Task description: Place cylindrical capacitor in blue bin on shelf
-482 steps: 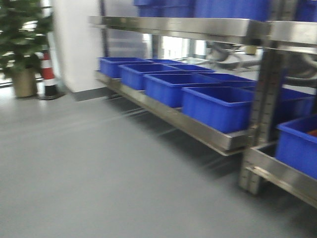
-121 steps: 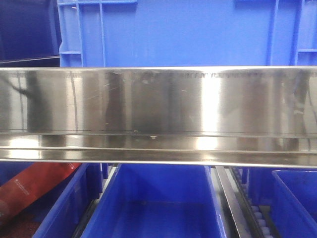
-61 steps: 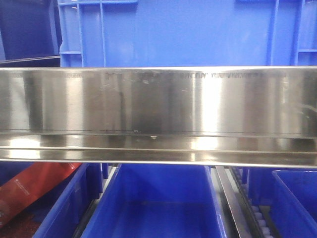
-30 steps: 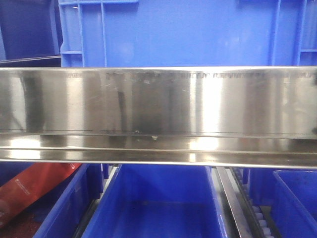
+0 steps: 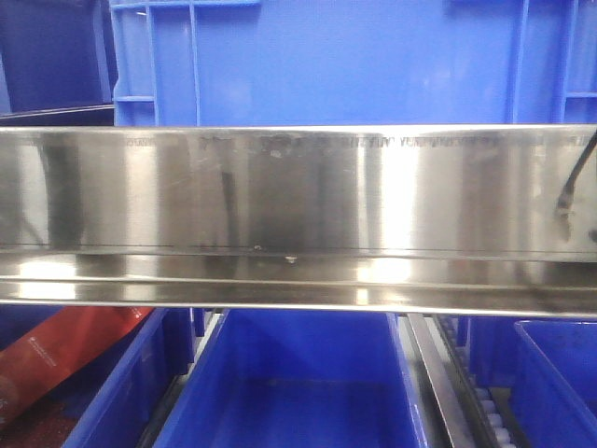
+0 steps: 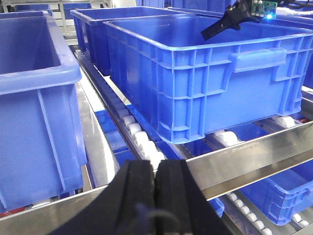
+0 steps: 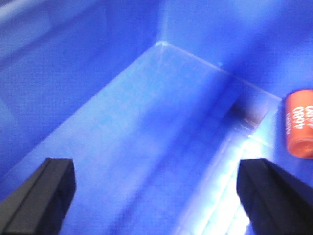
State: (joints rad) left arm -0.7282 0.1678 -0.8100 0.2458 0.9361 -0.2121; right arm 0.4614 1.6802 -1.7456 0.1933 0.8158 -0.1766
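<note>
My right gripper (image 7: 155,165) is open inside a blue bin (image 7: 122,98), with nothing between its fingers. A small dark blurred patch (image 7: 240,111) lies on the bin floor by the far wall; I cannot tell whether it is the cylindrical capacitor. In the left wrist view the right arm (image 6: 230,22) reaches over the far rim of the large blue bin (image 6: 195,83) on the steel shelf (image 6: 254,156). My left gripper (image 6: 156,171) is shut and empty, in front of the shelf's edge. The front view is filled by the shelf's front edge (image 5: 298,205).
An orange cylinder with white print (image 7: 299,122) lies at the right edge of the right wrist view. More blue bins (image 6: 34,98) stand beside the large one on white rollers (image 6: 142,142). Lower bins (image 5: 289,383) and a red object (image 5: 56,355) sit under the shelf.
A dark cable has come into the front view at the right edge, in front of the steel shelf edge. Nothing else has moved.
</note>
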